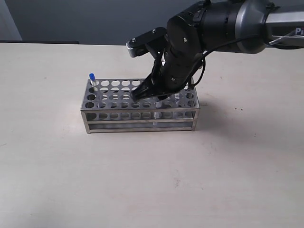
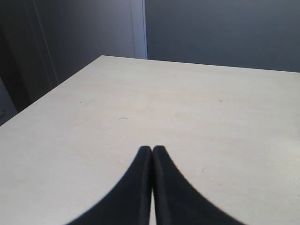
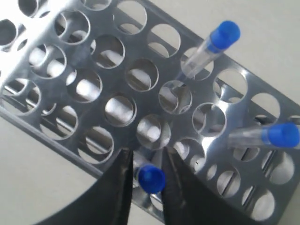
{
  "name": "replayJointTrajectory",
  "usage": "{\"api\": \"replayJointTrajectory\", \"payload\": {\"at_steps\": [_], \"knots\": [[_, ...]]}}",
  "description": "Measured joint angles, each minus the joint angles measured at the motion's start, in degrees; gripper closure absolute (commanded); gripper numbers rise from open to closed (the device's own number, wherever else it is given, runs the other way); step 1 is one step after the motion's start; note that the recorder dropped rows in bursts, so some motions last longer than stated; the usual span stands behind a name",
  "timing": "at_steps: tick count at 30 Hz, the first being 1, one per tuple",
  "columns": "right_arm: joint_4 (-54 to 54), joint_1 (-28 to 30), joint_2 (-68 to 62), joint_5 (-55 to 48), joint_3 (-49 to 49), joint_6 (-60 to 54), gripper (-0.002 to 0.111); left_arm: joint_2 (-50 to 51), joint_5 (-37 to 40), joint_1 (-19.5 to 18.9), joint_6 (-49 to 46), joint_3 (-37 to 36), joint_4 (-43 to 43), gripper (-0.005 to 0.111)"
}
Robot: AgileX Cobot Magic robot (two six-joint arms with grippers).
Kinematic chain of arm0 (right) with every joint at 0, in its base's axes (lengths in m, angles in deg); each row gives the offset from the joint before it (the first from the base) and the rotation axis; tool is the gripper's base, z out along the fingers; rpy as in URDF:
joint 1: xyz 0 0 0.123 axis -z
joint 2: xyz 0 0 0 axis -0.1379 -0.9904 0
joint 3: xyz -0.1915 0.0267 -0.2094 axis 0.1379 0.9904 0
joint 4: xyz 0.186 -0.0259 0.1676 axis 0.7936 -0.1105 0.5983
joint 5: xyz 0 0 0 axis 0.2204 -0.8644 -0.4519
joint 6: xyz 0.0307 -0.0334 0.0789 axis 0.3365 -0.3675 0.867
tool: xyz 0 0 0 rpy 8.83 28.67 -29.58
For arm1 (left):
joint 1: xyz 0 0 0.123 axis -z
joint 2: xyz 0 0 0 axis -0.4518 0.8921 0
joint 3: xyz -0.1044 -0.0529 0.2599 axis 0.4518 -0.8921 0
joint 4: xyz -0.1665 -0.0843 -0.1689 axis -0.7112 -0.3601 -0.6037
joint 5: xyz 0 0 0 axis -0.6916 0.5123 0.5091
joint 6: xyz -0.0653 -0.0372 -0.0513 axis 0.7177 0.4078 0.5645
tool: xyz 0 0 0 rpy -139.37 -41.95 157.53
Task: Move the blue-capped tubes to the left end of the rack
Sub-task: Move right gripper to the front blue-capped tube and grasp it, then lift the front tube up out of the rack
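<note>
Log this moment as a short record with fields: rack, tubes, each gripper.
rack: steel, on table; right arm over its right half
left-end tube: one, in the far left corner hole
right gripper: fingers flank a blue-capped tube; grip unclear
other tubes: two, in nearby holes
left gripper: shut, over bare table

Right arm (image 1: 228,23) reaches in from the right, wrist bent downward. Its gripper (image 3: 147,157) has fingers close either side of a blue-capped tube (image 3: 151,178), contact unclear. Left gripper (image 2: 151,151) has its fingers pressed together.
</note>
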Motion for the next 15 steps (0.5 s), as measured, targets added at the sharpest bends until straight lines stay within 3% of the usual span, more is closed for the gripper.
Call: {"api": "replayJointTrajectory", "payload": {"at_steps": [15], "knots": [[1.0, 0.0, 0.2, 2.0, 0.0, 0.1, 0.107, 0.0, 0.0, 0.0, 0.0, 0.0, 0.0, 0.106]]}}
